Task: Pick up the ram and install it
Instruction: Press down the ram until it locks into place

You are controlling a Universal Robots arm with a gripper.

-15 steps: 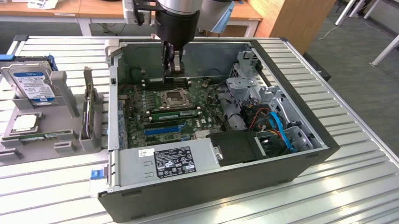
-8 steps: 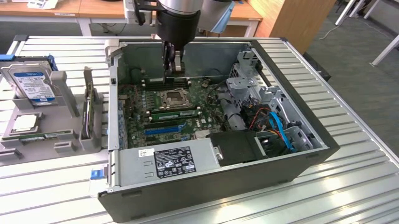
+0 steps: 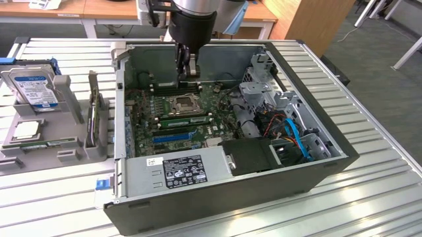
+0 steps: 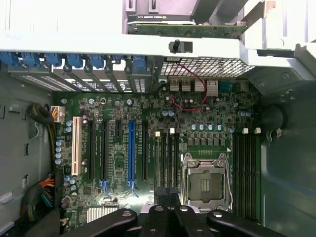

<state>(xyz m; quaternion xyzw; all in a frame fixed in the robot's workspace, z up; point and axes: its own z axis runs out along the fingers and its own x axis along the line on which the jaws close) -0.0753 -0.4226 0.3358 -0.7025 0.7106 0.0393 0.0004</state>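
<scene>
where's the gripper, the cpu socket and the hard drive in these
gripper [image 3: 189,73], exterior view, at its fingertips above the motherboard
cpu socket [image 4: 205,183], wrist view, middle of the open metal frame
hard drive [image 3: 34,88], exterior view, on its blue-and-white label

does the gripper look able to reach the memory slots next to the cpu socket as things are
Probably yes. The case lies open, and the gripper hangs well above the motherboard and the memory slots beside the CPU socket. Nothing visible stands between them.
</scene>
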